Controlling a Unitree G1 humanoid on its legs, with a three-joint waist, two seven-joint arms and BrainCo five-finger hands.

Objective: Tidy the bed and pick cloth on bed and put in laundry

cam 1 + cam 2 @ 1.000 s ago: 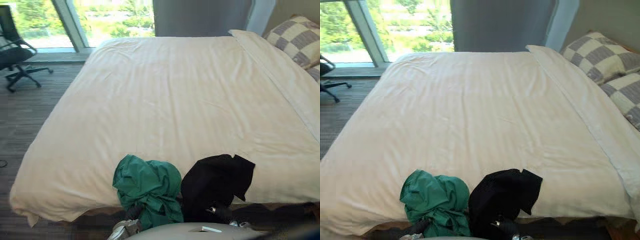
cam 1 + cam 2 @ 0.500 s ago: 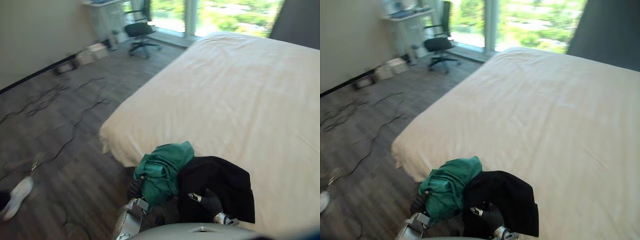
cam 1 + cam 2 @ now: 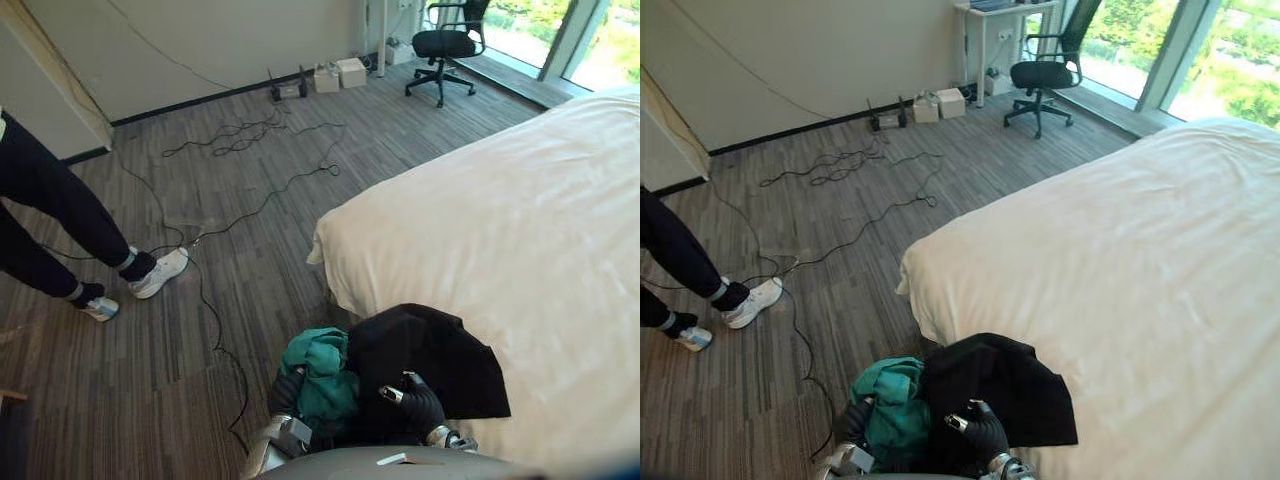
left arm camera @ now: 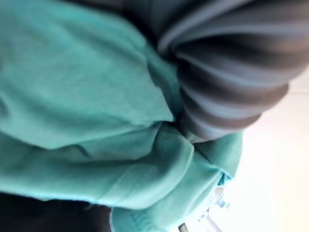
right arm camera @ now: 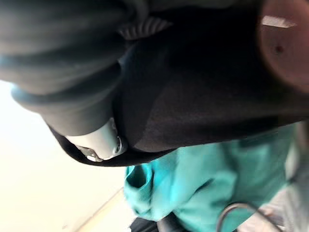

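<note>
The green cloth [image 3: 322, 372] buried most of the left hand [image 3: 287, 388], and the black cloth [image 3: 432, 348] covered much of the right hand [image 3: 421, 406]. Picture edges cut off the person [image 3: 48, 215] above the legs and the bed [image 3: 520, 230] at its far side.

No lettering is legible (on any surface).

Heads up: the bed [image 3: 520, 200] sits tight against your right hand [image 3: 420, 402] and runs on ahead of it, so there's no way through there. The floor [image 3: 150, 380] out past your left hand [image 3: 288, 390] is open. Cables [image 3: 262, 200] trail across it farther ahead, and a person [image 3: 50, 220] stands well off to that side. Green cloth [image 3: 320, 370] and the black cloth [image 3: 440, 350] your right hand clutches fill the gap between the hands.
</note>
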